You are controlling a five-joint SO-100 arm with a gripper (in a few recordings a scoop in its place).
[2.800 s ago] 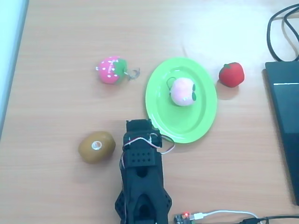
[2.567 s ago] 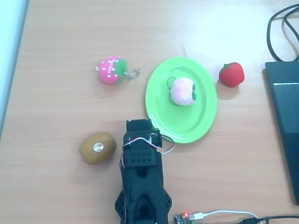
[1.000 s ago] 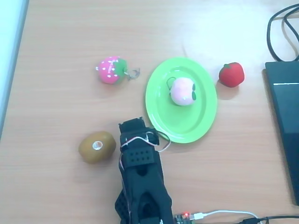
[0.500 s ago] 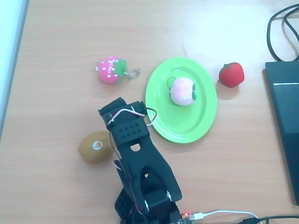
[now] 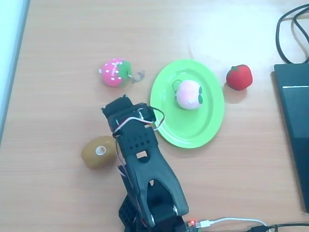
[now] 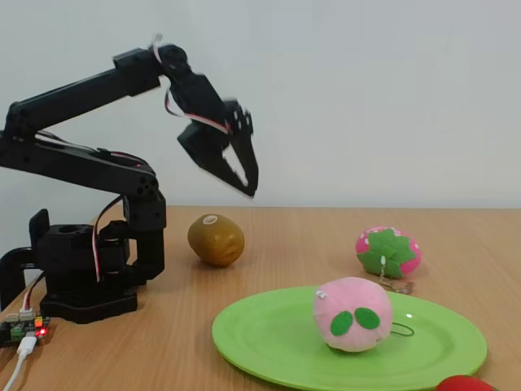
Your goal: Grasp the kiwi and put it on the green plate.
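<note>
The brown kiwi [image 5: 100, 152] [image 6: 216, 239] with its round white sticker lies on the wooden table, to the left of the arm in the overhead view. The lime-green plate [image 5: 203, 127] [image 6: 269, 332] sits to the right of it and carries a pale pink peach [image 5: 189, 94] [image 6: 353, 314]. My black gripper [image 5: 123, 107] [image 6: 249, 189] hangs high above the table, pointing down and forward. In the overhead view it is beyond the kiwi and beside the plate's left rim. Its fingertips meet, and they hold nothing.
A pink-and-green strawberry [image 5: 116, 72] [image 6: 388, 252] with a metal ring lies beyond the gripper. A red fruit [image 5: 239, 77] sits right of the plate. A dark laptop [image 5: 294, 121] and cables [image 5: 289, 29] occupy the right edge. The arm's base [image 6: 81, 277] stands at the near side.
The arm has risen from its folded pose and swung left and forward, so the gripper head now sits farther up the table. The kiwi, plate and other fruits stay put.
</note>
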